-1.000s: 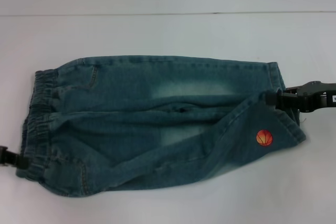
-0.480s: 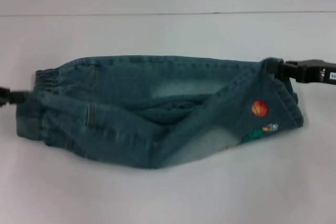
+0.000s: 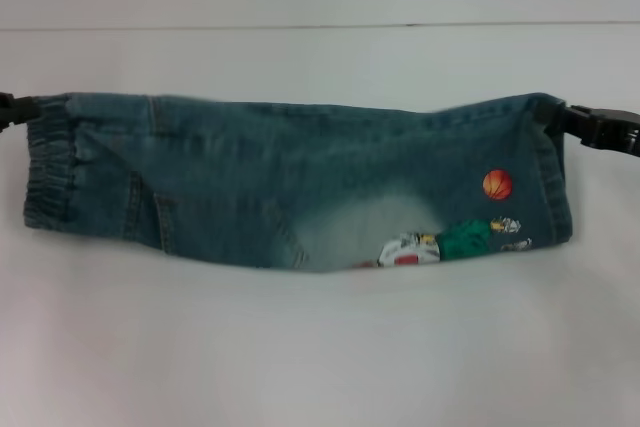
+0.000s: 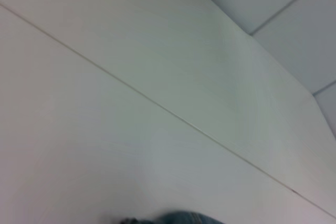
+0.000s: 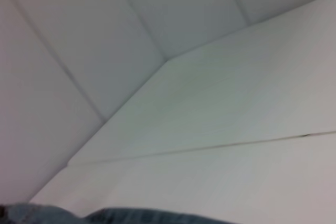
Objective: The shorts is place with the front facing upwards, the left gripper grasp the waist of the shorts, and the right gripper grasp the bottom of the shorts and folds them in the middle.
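Note:
The blue denim shorts [image 3: 290, 182] are stretched sideways between my two grippers, doubled lengthwise into a narrow band. The ruffled waist [image 3: 48, 162] is at the left and the stitched bottom hem [image 3: 553, 177] at the right. The orange ball [image 3: 497, 184] and the cartoon print [image 3: 440, 245] face up near the hem. My left gripper [image 3: 25, 107] is shut on the waist's far corner. My right gripper [image 3: 562, 117] is shut on the hem's far corner. A sliver of denim shows in the left wrist view [image 4: 184, 219] and in the right wrist view [image 5: 131, 216].
The white table [image 3: 320, 347] lies all around the shorts. A thin seam [image 3: 320, 26] runs across it at the back. White wall panels [image 5: 79, 51] stand beyond the table.
My left gripper has carried the near edge of the shorts up and away from me. The near half now lies over the far half, and the cartoon print has come into view.

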`<control>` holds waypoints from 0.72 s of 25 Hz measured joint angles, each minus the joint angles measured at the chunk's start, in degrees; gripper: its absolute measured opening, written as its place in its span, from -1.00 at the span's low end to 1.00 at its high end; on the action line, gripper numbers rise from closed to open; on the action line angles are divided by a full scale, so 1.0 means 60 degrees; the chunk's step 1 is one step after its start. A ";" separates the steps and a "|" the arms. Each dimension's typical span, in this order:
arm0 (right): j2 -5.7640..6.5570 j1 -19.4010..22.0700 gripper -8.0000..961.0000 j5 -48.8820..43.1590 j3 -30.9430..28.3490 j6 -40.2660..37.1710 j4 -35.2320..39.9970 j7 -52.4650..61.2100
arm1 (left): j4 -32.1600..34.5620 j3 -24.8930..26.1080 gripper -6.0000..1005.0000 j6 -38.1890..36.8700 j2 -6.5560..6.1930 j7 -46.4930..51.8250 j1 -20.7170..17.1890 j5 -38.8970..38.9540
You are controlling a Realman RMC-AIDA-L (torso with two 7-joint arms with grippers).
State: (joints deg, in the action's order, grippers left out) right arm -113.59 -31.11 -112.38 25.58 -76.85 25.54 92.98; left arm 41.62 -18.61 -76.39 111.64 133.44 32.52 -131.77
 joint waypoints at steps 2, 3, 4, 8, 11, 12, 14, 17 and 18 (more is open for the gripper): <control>-0.0027 0.0097 -0.89 0.0304 -0.0120 0.0254 -0.0201 -0.0196 | -0.0143 -0.0021 -0.93 0.0371 0.0037 -0.0031 0.0062 0.0017; -0.0040 0.0117 -0.89 0.0399 -0.0147 0.0331 -0.0263 -0.0296 | -0.0230 -0.0035 -0.93 0.0611 0.0059 -0.0067 0.0086 0.0020; -0.0066 0.0141 -0.89 0.0523 -0.0172 0.0457 -0.0350 -0.0436 | -0.0267 -0.0039 -0.93 0.0733 0.0078 -0.0084 0.0097 0.0021; -0.0219 0.0051 -0.89 0.0610 -0.0146 0.1001 -0.0458 -0.0797 | -0.0309 -0.0054 -0.93 0.1251 0.0274 -0.0215 0.0178 0.0026; -0.0341 -0.0136 -0.89 0.0613 -0.0133 0.1440 -0.0459 -0.1070 | -0.0326 -0.0078 -0.93 0.1592 0.0440 -0.0363 0.0261 0.0032; -0.0364 -0.0203 -0.89 0.0614 -0.0120 0.1567 -0.0458 -0.1117 | -0.0326 -0.0078 -0.93 0.1592 0.0440 -0.0363 0.0261 0.0032; -0.0432 -0.0341 -0.89 0.0613 -0.0085 0.1774 -0.0454 -0.1254 | -0.0280 -0.0078 -0.93 0.1780 0.0532 -0.0440 0.0288 0.0040; -0.0508 -0.0528 -0.89 0.0605 -0.0065 0.1984 -0.0437 -0.1387 | -0.0206 -0.0077 -0.93 0.1989 0.0635 -0.0581 0.0327 0.0067; -0.0513 -0.0582 -0.89 0.0589 -0.0059 0.2080 -0.0437 -0.1390 | -0.0206 -0.0076 -0.93 0.2022 0.0640 -0.0623 0.0345 0.0113</control>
State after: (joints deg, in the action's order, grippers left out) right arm -116.67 -34.60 -108.84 25.22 -64.38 22.92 84.64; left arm 40.39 -19.07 -64.26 115.49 129.70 34.59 -131.09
